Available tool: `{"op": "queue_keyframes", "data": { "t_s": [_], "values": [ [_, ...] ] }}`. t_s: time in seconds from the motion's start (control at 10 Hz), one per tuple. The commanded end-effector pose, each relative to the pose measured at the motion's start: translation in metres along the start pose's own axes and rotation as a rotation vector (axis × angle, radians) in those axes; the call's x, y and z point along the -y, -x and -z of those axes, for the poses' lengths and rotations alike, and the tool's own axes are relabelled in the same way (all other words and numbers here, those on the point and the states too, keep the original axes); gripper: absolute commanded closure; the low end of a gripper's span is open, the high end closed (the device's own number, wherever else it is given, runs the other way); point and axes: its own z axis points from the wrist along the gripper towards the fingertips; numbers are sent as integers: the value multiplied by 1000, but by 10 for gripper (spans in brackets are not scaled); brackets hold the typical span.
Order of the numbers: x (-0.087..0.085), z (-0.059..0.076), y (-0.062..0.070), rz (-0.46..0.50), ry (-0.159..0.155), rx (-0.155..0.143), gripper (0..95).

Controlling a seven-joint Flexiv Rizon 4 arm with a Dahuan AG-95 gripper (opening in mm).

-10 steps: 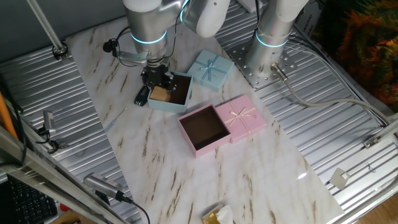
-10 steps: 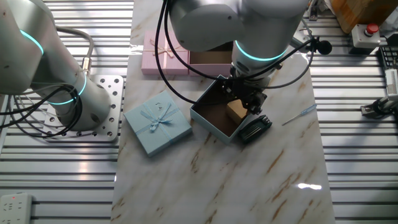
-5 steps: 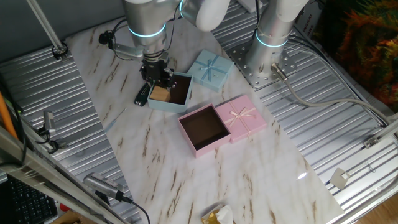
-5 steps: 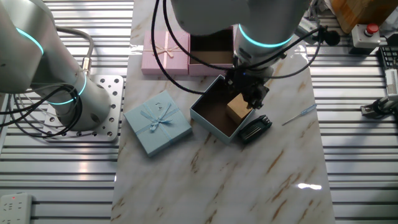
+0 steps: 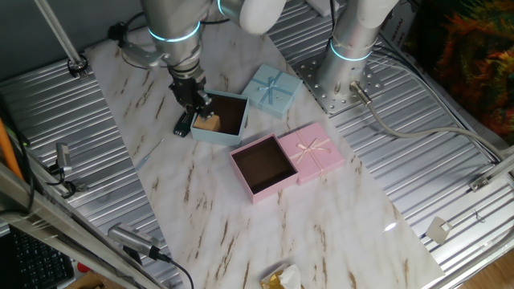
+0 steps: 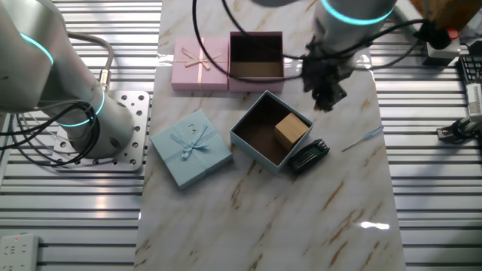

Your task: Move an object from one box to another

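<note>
now lifted up and away from the blue box [image 6: 256, 150], end effector [image 6: 325, 92] released and empty, leaving the cube [image 6: 291, 130] resting inside it, so transfer looks done.

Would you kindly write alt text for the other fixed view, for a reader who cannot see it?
A small wooden cube sits inside the open light blue box, with the gripper raised clear beside it. The pink box behind stands empty, the lids lie alongside, and a flat black item touches the blue box.
</note>
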Motion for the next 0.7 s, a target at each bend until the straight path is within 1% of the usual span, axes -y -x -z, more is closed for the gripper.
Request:
{"op": "queue_keyframes", "data": {
  "t_s": [0.1, 0.3, 0.6, 0.7],
  "values": [
    [-7, 16, 22, -198, -18, 15, 570],
    [-7, 17, 22, -181, -19, 19, 570],
    [-7, 16, 22, -154, -19, 17, 570],
    [-7, 17, 22, -130, -25, 17, 570]
  ]
}}
